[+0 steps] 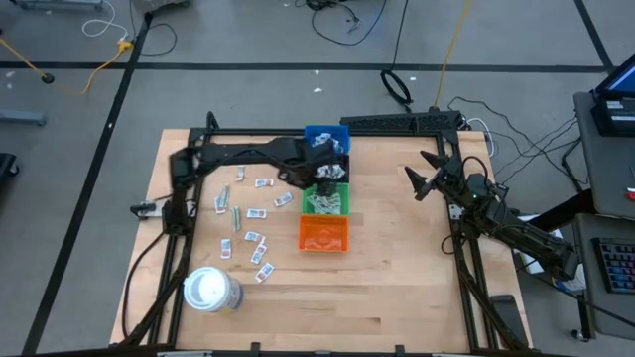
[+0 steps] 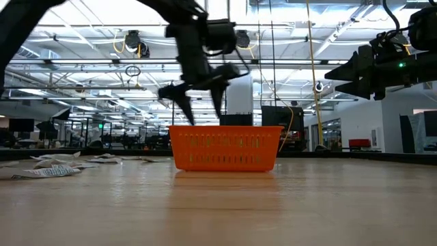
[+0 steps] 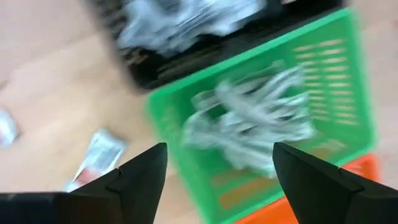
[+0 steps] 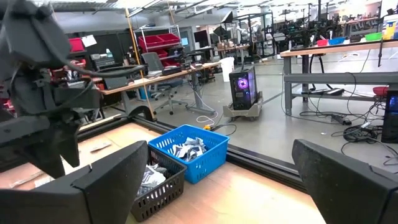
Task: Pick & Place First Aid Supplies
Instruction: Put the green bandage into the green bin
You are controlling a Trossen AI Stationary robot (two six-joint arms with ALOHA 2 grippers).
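I have the left gripper [image 1: 319, 177] hanging over the green bin [image 3: 348, 74], fingers spread and empty, nothing between them. The bin sits mid-row between the black bin [image 1: 327, 137] and the orange bin [image 1: 324, 234], which reads to me as one bin per kind of supply. Pale wrappers [image 3: 255, 118] already lie heaped in the green one, so I judge this a drop spot for that kind.

Loose packets [image 1: 253, 223] lie scattered on the table [image 1: 397, 288] beside the bins, within the left arm's reach, near a white tub [image 1: 210, 291].

Right gripper [image 1: 429, 177] is parked well apart at the table's right side, jaws wide, empty, clear of the work.
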